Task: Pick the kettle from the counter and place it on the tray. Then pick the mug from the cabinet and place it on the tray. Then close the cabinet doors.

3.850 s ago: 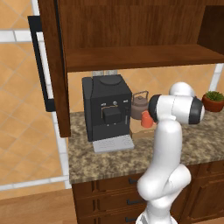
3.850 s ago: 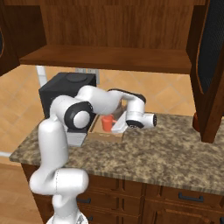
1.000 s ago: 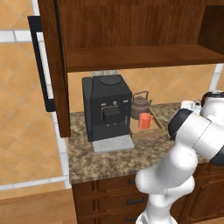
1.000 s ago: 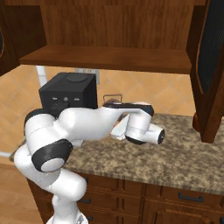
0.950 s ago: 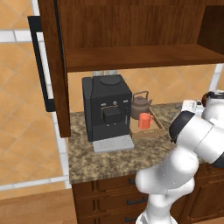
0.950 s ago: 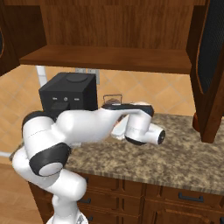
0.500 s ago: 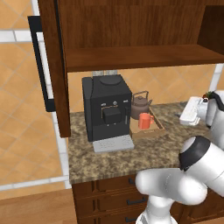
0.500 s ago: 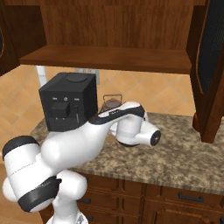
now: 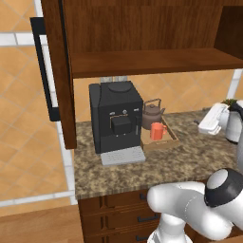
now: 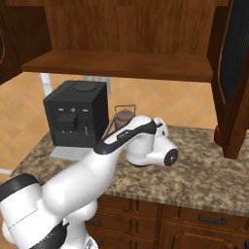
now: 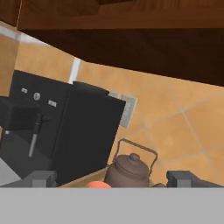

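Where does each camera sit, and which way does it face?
Left base view: behind the arm's left, facing the coffee machine, kettle and mug on the tray; arm at lower right.
Right base view: behind its right, facing the counter; arm from lower left.
Hand view: on the hand, looking along the open tool at the kettle; dark fingertips below.
All three share kettle and coffee machine.
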Motion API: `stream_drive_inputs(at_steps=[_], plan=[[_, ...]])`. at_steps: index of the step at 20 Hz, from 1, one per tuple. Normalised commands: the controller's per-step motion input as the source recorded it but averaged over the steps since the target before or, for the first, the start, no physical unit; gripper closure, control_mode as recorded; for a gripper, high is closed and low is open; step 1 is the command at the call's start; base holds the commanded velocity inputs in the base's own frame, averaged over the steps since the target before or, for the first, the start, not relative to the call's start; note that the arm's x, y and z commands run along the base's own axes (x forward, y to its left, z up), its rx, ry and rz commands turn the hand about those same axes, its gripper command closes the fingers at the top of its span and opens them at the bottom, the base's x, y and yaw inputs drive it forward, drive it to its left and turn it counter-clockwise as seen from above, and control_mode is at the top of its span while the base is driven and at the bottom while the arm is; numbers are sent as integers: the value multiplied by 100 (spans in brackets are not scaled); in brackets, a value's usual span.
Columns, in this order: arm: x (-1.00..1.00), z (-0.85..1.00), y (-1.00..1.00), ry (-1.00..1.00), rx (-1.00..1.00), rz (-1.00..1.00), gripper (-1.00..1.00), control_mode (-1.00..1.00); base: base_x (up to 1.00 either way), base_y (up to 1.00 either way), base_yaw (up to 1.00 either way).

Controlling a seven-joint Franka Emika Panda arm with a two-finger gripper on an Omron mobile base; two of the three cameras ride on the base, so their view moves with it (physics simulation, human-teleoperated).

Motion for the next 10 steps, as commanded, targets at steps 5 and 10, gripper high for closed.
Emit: stream_drive_inputs(at_steps=[5, 10], plan=[[0, 27, -59, 0, 3, -9, -100, -100, 0, 0, 0], [-10, 2, -79, -1, 11, -2, -100, -100, 0, 0, 0]])
